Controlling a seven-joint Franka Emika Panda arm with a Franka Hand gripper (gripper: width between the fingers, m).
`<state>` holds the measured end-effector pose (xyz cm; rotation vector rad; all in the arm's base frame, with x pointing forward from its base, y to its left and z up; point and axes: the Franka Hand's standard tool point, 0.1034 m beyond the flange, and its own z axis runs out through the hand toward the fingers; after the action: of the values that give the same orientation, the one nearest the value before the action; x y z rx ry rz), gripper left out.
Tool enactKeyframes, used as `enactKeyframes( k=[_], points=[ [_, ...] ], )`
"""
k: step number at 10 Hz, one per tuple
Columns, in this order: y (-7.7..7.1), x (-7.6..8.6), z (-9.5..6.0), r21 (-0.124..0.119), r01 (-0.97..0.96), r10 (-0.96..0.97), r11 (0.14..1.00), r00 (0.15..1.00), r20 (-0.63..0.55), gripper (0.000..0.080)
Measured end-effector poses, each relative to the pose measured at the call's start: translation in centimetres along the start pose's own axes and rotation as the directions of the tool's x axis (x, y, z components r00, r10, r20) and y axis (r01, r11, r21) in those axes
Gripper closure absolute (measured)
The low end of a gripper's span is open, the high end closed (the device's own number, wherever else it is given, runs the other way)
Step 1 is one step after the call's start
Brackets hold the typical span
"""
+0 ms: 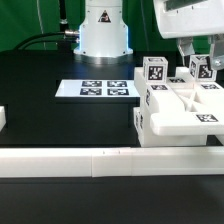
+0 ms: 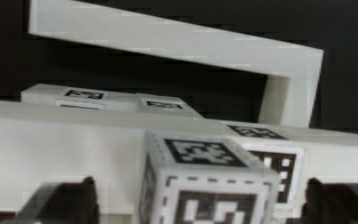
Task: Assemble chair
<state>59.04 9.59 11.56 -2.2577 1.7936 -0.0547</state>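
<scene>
The chair parts are glossy white blocks with black-and-white tags, grouped at the exterior view's right (image 1: 185,108). A small square leg (image 1: 203,68) stands upright on the far part of the group. Another leg (image 1: 153,70) stands to its left. My gripper (image 1: 201,52) hangs right over the first leg. In the wrist view that leg (image 2: 211,180) sits between my gripper's (image 2: 208,205) dark fingers (image 2: 69,203), with a gap on each side. The jaws stand open and do not touch it. Beyond it lie tagged panels (image 2: 87,95) and a white frame part (image 2: 176,50).
The marker board (image 1: 98,89) lies flat in the middle of the black table. A long low white rail (image 1: 100,160) runs along the near edge. The arm's white base (image 1: 103,30) stands at the back. A small white block (image 1: 3,120) shows at the left edge.
</scene>
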Motion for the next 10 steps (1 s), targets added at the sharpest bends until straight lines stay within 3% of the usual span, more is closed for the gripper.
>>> enactKeyframes(
  k=[1,4,7,8,10],
  points=[
    [0.1,0.0,0.1,-0.001,0.073,-0.073,0.997,0.997,0.0,0.0167],
    [0.1,-0.1,0.1,-0.01,0.335,-0.335,0.942,0.942,0.006,0.0153],
    [-0.3,-0.8,0.0,-0.05,0.632,-0.631,0.773,0.775,0.046,0.015],
    [-0.5,-1.0,0.1,-0.07,0.735,-0.731,0.675,0.679,0.069,0.015],
    [-1.0,-1.0,0.0,-0.068,0.829,-0.825,0.556,0.56,0.082,0.015]
  ],
)
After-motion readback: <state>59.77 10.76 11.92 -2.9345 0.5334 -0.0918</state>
